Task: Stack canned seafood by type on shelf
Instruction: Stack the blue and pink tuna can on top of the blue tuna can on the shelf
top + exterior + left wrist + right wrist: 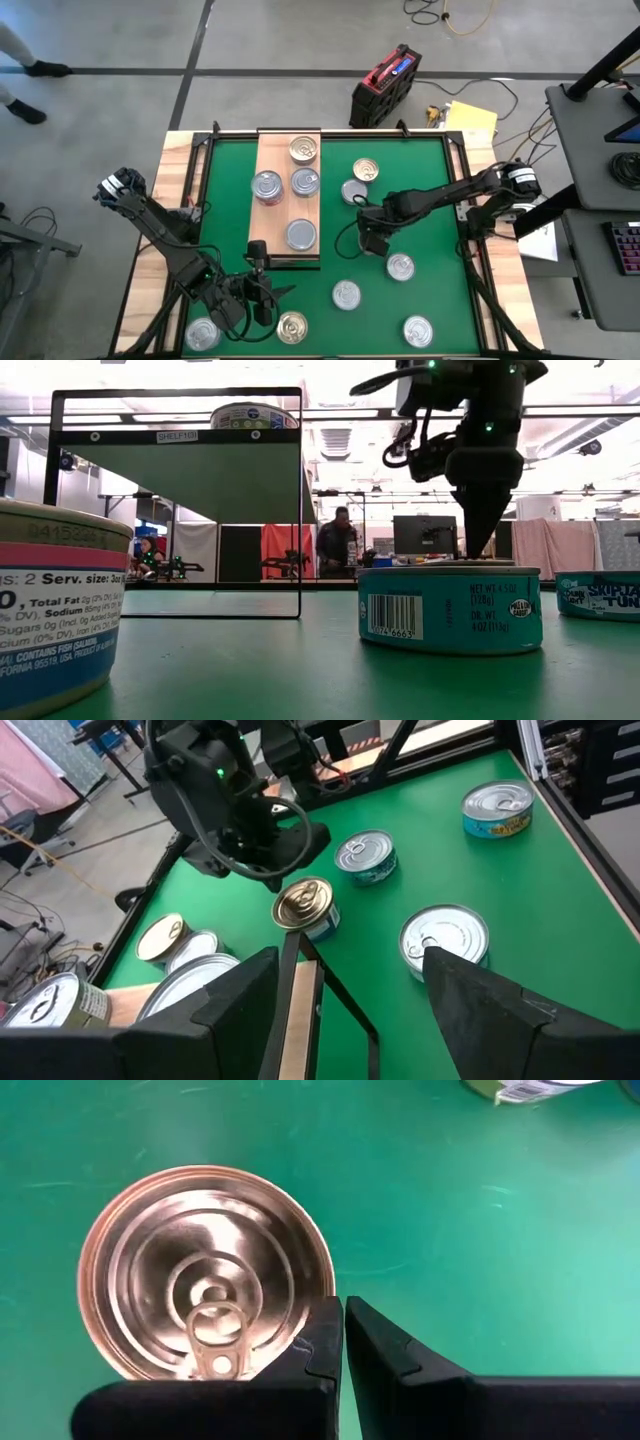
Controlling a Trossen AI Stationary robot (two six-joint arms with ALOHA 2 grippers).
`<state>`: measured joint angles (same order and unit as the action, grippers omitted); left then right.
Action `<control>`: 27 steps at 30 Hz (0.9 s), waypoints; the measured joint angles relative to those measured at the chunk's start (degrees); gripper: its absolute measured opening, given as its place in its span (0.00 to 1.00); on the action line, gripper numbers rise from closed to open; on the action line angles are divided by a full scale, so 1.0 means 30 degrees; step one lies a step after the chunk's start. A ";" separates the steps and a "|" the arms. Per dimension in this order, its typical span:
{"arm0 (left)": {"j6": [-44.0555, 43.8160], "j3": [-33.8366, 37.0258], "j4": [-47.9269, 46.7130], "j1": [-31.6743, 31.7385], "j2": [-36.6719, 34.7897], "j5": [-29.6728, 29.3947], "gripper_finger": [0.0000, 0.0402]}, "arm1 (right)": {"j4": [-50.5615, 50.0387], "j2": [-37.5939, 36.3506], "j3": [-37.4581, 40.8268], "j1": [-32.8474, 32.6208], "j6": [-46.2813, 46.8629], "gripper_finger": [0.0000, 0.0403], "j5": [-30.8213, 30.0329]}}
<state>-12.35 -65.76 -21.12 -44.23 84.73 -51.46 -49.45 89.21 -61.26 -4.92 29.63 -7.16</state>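
Note:
The shelf (290,200), a light wooden board on a black frame (175,435), carries several silver-lidded cans, such as one at its near end (300,234). More cans stand on the green mat (230,150). One of them is gold-lidded (205,1270) (305,905). My right gripper (343,1320) (372,242) is shut, points down and hangs over that can's rim. In the high view it hides the can. My left gripper (350,990) (262,288) stands open by the shelf's near end, with nothing between its fingers. My right gripper's shut fingertips (325,1325) stand at the edge of the gold-lidded can's rim (318,1285), coming from above. I cannot tell whether they touch it. The can sits flat on the mat.
Loose cans dot the mat: two at the far middle (366,171) (354,191), three to the right near side (400,266) (346,294) (418,330), and two by the near edge (292,326) (202,333). A teal can (450,610) stands right of centre in the low view.

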 joint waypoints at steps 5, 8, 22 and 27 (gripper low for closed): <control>-0.0054 -0.0015 -0.0155 0.0000 0.0000 -0.0007 0.58 | 0.1164 -0.0011 0.0544 0.0237 -0.0395 0.02 0.0888; -0.0054 -0.0022 -0.0196 0.0000 0.0000 -0.0007 0.58 | 0.1467 -0.0080 0.0917 0.0398 -0.0378 0.02 0.0962; -0.0061 -0.0029 -0.0482 0.0000 0.0000 -0.0007 0.58 | 0.2101 0.0015 0.2525 0.1139 -0.0092 0.02 0.0889; -0.0061 -0.0029 -0.0677 0.0000 0.0000 -0.0015 0.58 | 0.2102 0.0015 0.2586 0.1219 -0.0058 0.02 0.0163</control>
<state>-12.53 -65.84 -23.15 -44.23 84.73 -51.51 -43.14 89.25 -53.50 -1.26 29.45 -6.67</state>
